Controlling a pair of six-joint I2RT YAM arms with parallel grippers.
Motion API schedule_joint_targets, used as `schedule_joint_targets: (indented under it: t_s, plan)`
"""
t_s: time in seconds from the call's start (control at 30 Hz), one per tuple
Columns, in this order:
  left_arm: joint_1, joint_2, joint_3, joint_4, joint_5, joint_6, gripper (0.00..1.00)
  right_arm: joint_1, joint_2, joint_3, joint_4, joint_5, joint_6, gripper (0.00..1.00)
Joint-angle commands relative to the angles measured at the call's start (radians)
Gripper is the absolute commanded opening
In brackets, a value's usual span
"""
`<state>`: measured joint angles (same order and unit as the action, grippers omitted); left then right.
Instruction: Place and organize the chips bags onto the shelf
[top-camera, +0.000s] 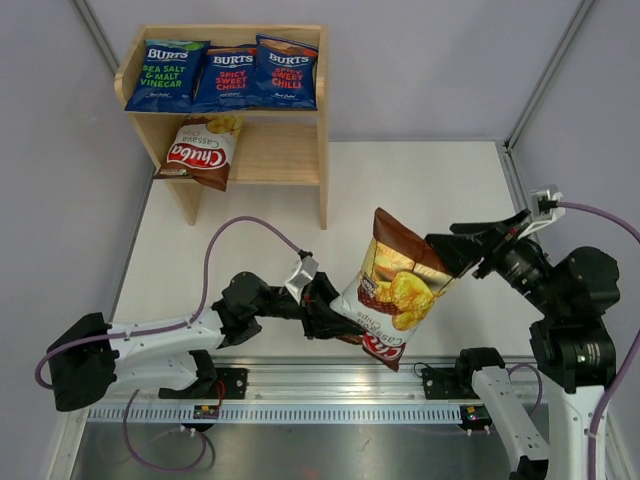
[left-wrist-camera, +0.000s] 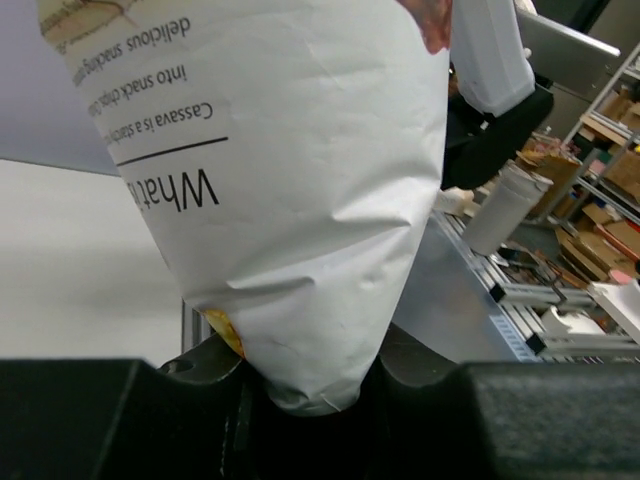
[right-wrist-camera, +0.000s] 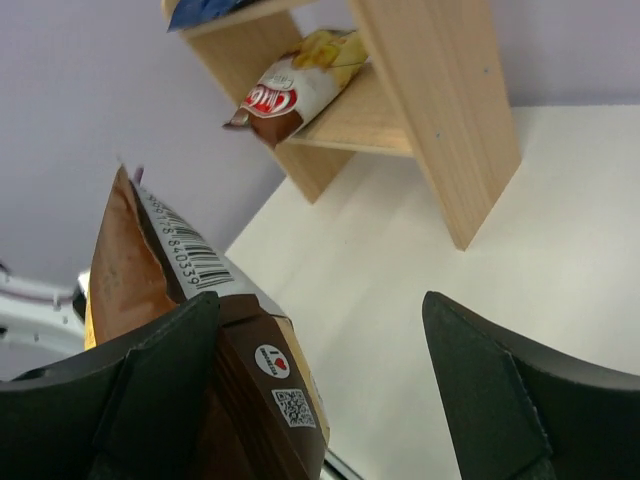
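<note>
A brown-and-cream Chuba bag (top-camera: 395, 290) stands tilted in the air over the near middle of the table. My left gripper (top-camera: 328, 305) is shut on its lower end; the left wrist view shows the bag's white back (left-wrist-camera: 290, 200) pinched between the jaws of the left gripper (left-wrist-camera: 310, 385). My right gripper (top-camera: 450, 250) is open at the bag's upper right edge; in the right wrist view the bag (right-wrist-camera: 150, 270) lies against one finger of the right gripper (right-wrist-camera: 320, 300). The wooden shelf (top-camera: 285, 150) holds three blue Burts bags (top-camera: 228, 77) on top and another Chuba bag (top-camera: 205, 150) on its lower tier.
The shelf stands at the back left of the white table (top-camera: 400, 190), and its side panel (right-wrist-camera: 440, 110) also shows in the right wrist view. An aluminium rail (top-camera: 330, 385) runs along the near edge. A purple cable (top-camera: 240, 225) loops over the left arm.
</note>
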<state>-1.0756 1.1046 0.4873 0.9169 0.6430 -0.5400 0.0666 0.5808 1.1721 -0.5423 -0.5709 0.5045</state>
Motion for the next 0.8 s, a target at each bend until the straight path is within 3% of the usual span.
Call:
schedule_joint_targets:
  t_s: [0.0,0.2,0.27,0.6,0.7,0.77]
  plan:
    - [-0.004,-0.118,-0.030,-0.070,0.104,0.064,0.00,0.012,-0.036,0.046,-0.220,-0.227,-0.236,0.90]
    - [-0.004,-0.271,0.013,-0.424,0.126,0.164,0.04,0.073,-0.029,0.035,-0.206,-0.547,-0.293,0.90]
    - [-0.004,-0.316,0.026,-0.548,0.080,0.198,0.04,0.110,-0.036,0.043,-0.238,-0.543,-0.323,0.90]
    - [-0.004,-0.341,0.083,-0.752,0.107,0.238,0.02,0.228,-0.041,-0.002,-0.232,-0.425,-0.230,0.89]
    - [-0.004,-0.338,0.086,-0.773,0.104,0.241,0.00,0.237,-0.055,-0.002,-0.237,-0.406,-0.235,0.92]
    - [-0.004,-0.341,0.085,-0.785,0.092,0.248,0.00,0.239,-0.059,0.032,-0.258,-0.362,-0.212,0.99]
